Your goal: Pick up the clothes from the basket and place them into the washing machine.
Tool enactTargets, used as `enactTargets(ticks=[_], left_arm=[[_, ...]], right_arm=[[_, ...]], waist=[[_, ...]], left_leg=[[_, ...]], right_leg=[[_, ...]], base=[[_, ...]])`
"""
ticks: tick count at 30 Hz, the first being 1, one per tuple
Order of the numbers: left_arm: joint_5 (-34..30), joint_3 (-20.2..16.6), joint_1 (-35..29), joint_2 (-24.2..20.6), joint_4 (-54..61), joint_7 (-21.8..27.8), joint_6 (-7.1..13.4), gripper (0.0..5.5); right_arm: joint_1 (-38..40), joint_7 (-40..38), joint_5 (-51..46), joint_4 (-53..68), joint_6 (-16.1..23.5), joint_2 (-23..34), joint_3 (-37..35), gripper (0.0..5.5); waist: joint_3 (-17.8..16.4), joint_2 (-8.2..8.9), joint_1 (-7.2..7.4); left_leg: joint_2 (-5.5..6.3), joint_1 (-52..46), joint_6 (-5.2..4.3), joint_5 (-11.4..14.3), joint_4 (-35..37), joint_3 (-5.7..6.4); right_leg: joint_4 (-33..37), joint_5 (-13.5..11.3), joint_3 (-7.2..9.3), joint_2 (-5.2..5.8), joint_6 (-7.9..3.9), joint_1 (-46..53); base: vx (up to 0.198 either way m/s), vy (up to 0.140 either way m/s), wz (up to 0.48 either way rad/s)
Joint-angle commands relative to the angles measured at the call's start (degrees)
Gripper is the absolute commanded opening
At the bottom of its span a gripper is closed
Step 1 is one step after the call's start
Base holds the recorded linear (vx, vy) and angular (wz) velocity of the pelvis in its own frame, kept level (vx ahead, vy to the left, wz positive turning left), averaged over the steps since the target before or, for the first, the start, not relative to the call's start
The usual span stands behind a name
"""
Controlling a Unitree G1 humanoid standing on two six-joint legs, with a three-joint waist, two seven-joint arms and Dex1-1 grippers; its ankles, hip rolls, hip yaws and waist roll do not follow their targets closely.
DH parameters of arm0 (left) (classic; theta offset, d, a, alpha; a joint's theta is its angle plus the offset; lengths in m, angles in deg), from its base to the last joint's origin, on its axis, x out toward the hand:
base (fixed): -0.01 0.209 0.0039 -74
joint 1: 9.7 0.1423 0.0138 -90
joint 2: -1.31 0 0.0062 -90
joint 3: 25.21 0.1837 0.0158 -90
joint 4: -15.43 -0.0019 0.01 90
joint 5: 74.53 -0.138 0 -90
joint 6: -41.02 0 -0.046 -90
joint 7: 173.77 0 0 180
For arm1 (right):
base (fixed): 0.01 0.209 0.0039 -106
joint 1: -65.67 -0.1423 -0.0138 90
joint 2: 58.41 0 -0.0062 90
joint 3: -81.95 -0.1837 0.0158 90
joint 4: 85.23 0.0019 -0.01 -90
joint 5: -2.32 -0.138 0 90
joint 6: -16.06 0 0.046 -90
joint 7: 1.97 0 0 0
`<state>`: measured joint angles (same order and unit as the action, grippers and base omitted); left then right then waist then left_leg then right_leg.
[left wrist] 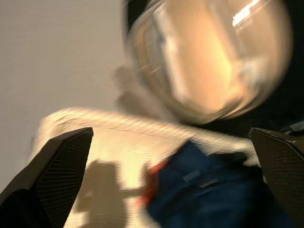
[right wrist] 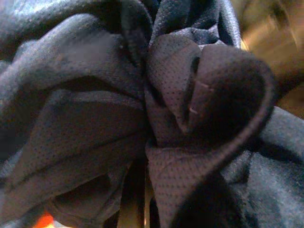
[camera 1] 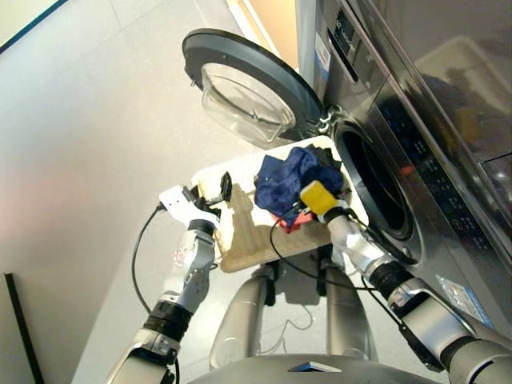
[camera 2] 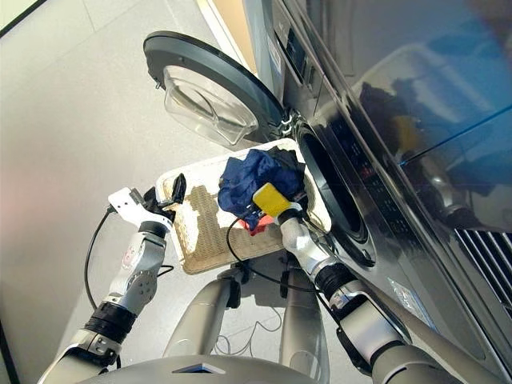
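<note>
The cream wicker basket (camera 1: pixel 240 236) sits in front of the washing machine (camera 1: pixel 424 160), just below its open porthole (camera 1: pixel 376 188). At the basket's machine end lies a heap of clothes: a navy blue piece (camera 1: pixel 282 180) on top, a coral red one (camera 1: pixel 293 222) under it, and a black one (camera 1: pixel 330 157) nearest the porthole. My right gripper (camera 1: pixel 302 208) is pushed into the heap, and navy cloth (right wrist: pixel 118 109) fills the right wrist view. Over the basket's bare end, my left gripper (camera 1: pixel 212 190) is open and holds nothing, its fingers (left wrist: pixel 61 166) spread wide.
The round glass door (camera 1: pixel 248 88) stands swung open to the left of the porthole, above the basket's far end. A black cable (camera 1: pixel 140 248) hangs from my left wrist. Pale floor (camera 1: pixel 88 144) lies to the left.
</note>
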<state>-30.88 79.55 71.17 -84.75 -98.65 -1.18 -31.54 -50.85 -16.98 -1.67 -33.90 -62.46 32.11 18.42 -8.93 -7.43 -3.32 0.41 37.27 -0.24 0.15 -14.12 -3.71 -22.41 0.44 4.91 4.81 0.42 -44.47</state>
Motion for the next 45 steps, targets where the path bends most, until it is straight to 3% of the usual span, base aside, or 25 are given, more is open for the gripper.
enactTargets(ticks=[1, 9, 12, 17, 23, 28, 30, 32, 34, 37, 40, 41, 42, 43, 44, 45], left_arm=[[-4.3, -2.3, -3.0, -0.8, -2.7, -1.2, 3.5, 5.50], [-8.3, 2.1, -4.5, -0.2, -8.0, -1.6, 3.5, 5.50], [-8.8, 3.3, -4.7, -0.4, -8.3, -1.4, 3.2, 5.50], [-9.3, 5.7, -5.0, -1.4, -7.1, -0.8, 3.1, 5.50], [-8.3, 6.8, -6.0, -2.9, -6.9, -0.1, 2.9, 5.50], [-8.1, 7.4, -6.8, -3.2, -7.4, 0.1, 2.8, 5.50], [-8.3, 7.2, -6.5, -3.7, -7.2, 0.5, 3.0, 5.50], [-8.3, 7.1, -6.7, -3.6, -7.5, 0.5, 3.1, 5.50], [-8.5, 7.1, -6.8, -3.4, -9.0, 0.1, 2.8, 5.50], [-8.8, 7.4, -7.3, -3.2, -9.9, -0.3, 2.8, 5.50], [-8.9, 6.7, -7.7, -3.0, -10.3, -0.7, 3.0, 5.50], [-8.8, 6.5, -7.8, -3.0, -10.3, -0.5, 3.1, 5.50], [-8.8, 6.3, -8.0, -3.0, -10.3, -0.3, 3.1, 5.50], [-8.8, 6.2, -7.8, -2.9, -10.3, -0.3, 3.1, 5.50], [-8.5, 5.9, -8.0, -3.0, -10.2, 0.2, 3.0, 5.50], [-8.5, 5.8, -7.9, -3.0, -10.2, 0.2, 3.0, 5.50]], right_arm=[[-1.2, -2.0, -10.9, 1.7, 6.8, -4.0, -3.8, 0.00], [-5.9, -3.2, -31.2, -3.4, 12.8, -6.4, -14.1, 0.00], [-7.9, -3.7, -33.8, -4.0, 13.6, -6.3, -16.0, 0.00], [-15.9, -6.4, -41.5, -6.7, 17.4, -5.7, -23.2, 0.00], [-28.4, -8.7, -49.7, -10.0, 21.1, -0.3, -30.0, 0.00], [-35.1, -11.5, -50.0, -9.8, 23.1, 6.2, -32.1, 0.00], [-38.7, -13.3, -47.2, -8.0, 23.6, 13.4, -32.0, 0.00], [-40.4, -14.3, -46.5, -7.3, 24.5, 15.8, -31.8, 0.00], [-42.1, -17.5, -45.4, -4.8, 28.0, 20.7, -33.2, 0.00], [-41.9, -21.3, -43.7, -5.1, 29.2, 21.9, -34.8, 0.00], [-39.0, -20.1, -42.0, -8.0, 25.6, 21.5, -33.7, 0.00], [-38.0, -17.8, -42.1, -9.7, 23.5, 21.2, -32.2, 1.45], [-37.0, -14.6, -42.8, -11.9, 21.1, 20.8, -30.0, 5.50], [-37.3, -13.7, -43.6, -12.5, 21.1, 21.1, -29.7, 5.50], [-35.8, -9.5, -43.4, -15.9, 17.0, 20.1, -26.1, 5.50], [-36.1, -9.0, -43.8, -16.4, 17.0, 20.3, -25.8, 5.50]], waist=[[0.4, 0.50, -0.06], [-1.5, -1.20, -0.14], [-1.9, -1.57, -0.34], [-2.8, -3.10, -1.12], [-3.2, -5.32, -2.38], [-3.2, -6.32, -2.89], [-3.0, -6.51, -2.97], [-2.9, -6.62, -3.16], [-2.6, -6.39, -2.67], [-2.6, -6.18, -2.40], [-2.5, -5.41, -1.61], [-2.5, -5.08, -1.41], [-2.5, -4.71, -1.22], [-2.5, -4.79, -1.10], [-2.5, -4.09, -0.84], [-2.5, -4.18, -0.73]], left_leg=[[1.81, 2.4, 0.77, 1.1, -1.2, 0.04], [1.81, 5.5, 0.74, 1.2, -2.0, -0.12], [1.73, 7.0, 0.81, 1.5, -3.0, -0.22], [1.55, 11.3, 0.98, 2.6, -6.1, -0.45], [1.31, 17.0, 1.28, 4.5, -11.0, -0.93], [1.08, 19.6, 1.37, 5.8, -13.6, -1.40], [1.02, 21.1, 1.49, 6.3, -15.2, -1.69], [0.97, 21.7, 1.49, 6.6, -15.9, -1.88], [0.87, 22.1, 1.54, 6.9, -16.2, -1.97], [0.88, 21.9, 1.70, 7.1, -15.8, -2.26], [0.83, 21.7, 1.90, 7.4, -15.7, -2.42], [0.75, 21.6, 1.81, 7.4, -15.6, -2.43], [0.67, 21.4, 1.68, 7.3, -15.5, -2.48], [0.66, 21.3, 1.66, 7.3, -15.5, -2.49], [0.51, 21.2, 1.49, 7.2, -15.4, -2.63], [0.50, 21.2, 1.47, 7.2, -15.3, -2.62]], right_leg=[[6.9, -2.8, 0.38, -0.52, -3.90, 3.5], [5.0, -2.3, -0.03, -0.48, -3.75, -0.3], [4.1, -2.1, -0.27, -0.50, -3.66, -2.0], [0.9, -1.4, -0.98, -0.33, -3.55, -6.8], [-4.3, -0.1, -2.51, -0.55, -3.39, -13.5], [-7.3, 0.7, -3.50, -0.90, -3.28, -16.9], [-9.2, 1.1, -4.18, -1.09, -3.33, -19.0], [-10.0, 1.3, -4.53, -1.28, -3.37, -20.0], [-10.6, 1.6, -4.73, -1.25, -3.44, -20.8], [-10.5, 1.7, -4.96, -1.37, -3.50, -20.8], [-10.1, 1.4, -4.79, -1.48, -3.50, -20.3], [-9.9, 1.3, -4.79, -1.52, -3.42, -20.1], [-9.7, 1.1, -4.72, -1.57, -3.33, -20.0], [-9.7, 1.1, -4.73, -1.58, -3.32, -19.9], [-9.3, 0.7, -4.43, -1.61, -3.14, -19.5], [-9.2, 0.6, -4.41, -1.61, -3.13, -19.5]], base=[[0.000, 0.000, 0.000], [0.000, 0.000, 0.000], [0.000, 0.000, 0.000], [0.000, 0.000, 0.000], [0.000, 0.000, 0.000], [0.000, 0.000, 0.000], [0.000, 0.000, 0.000], [0.000, 0.000, 0.000], [0.000, 0.000, 0.000], [0.000, 0.000, 0.000], [0.000, 0.000, 0.000], [0.000, 0.000, 0.000], [0.000, 0.000, 0.000], [0.000, 0.000, 0.000], [0.000, 0.000, 0.000], [0.000, 0.000, 0.000]])
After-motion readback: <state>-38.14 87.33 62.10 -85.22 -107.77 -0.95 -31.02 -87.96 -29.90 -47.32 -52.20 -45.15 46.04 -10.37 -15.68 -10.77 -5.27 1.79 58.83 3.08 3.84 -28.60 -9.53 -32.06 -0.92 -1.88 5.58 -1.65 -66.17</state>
